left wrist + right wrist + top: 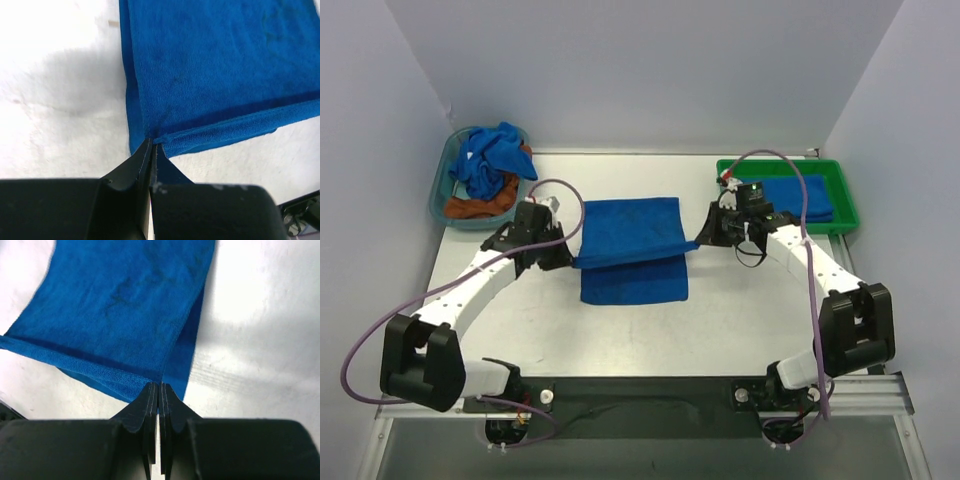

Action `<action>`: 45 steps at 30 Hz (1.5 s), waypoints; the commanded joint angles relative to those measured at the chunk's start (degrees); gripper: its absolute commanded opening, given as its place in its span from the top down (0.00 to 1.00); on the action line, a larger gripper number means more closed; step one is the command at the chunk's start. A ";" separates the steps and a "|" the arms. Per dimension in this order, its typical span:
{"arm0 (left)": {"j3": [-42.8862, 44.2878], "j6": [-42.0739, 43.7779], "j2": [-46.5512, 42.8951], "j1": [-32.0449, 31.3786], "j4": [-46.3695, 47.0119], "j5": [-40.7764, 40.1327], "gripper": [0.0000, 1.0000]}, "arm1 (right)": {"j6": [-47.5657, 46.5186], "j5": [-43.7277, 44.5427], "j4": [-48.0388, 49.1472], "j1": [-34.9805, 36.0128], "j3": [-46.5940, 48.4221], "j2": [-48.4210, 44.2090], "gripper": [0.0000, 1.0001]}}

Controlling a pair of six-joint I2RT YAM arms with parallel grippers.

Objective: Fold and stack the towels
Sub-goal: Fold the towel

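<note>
- Left fingers (pixel 140 162) clamped on one hemmed corner of the towel (pixel 215 65); right fingers (pixel 147 400) pinched together on the opposite corner.
- Towel strung between them mid-worktop (pixel 740 300), half folded.
- Looks soft, light, floppy; corners grip best.

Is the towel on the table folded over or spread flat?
Mid-fold. The left tool and right tool each pinch a corner of the towel, holding one layer above the part lying on the table.
</note>
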 commanded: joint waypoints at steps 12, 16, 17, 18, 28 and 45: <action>-12.22 -4.36 4.36 -4.56 5.44 -7.27 1.00 | -1.48 2.43 1.69 -1.01 -9.75 5.97 1.00; -12.40 -4.71 5.24 -4.82 5.62 -5.95 0.97 | -1.56 3.30 2.31 -1.10 -11.07 6.76 1.00; -12.49 -4.89 5.24 -5.08 5.53 -5.42 0.96 | -1.74 3.30 2.22 -1.10 -11.16 7.02 1.00; -12.84 -5.15 4.89 -5.17 5.61 -5.24 0.96 | -1.65 3.30 2.22 -1.10 -11.33 7.46 1.00; -16.45 -6.82 -2.92 -6.14 4.65 -2.61 0.47 | -1.47 -0.65 2.04 -0.31 -12.56 3.96 0.63; -3.10 -4.36 0.30 -8.69 1.92 -3.40 0.39 | -1.83 6.38 -2.53 7.68 -1.33 4.82 0.62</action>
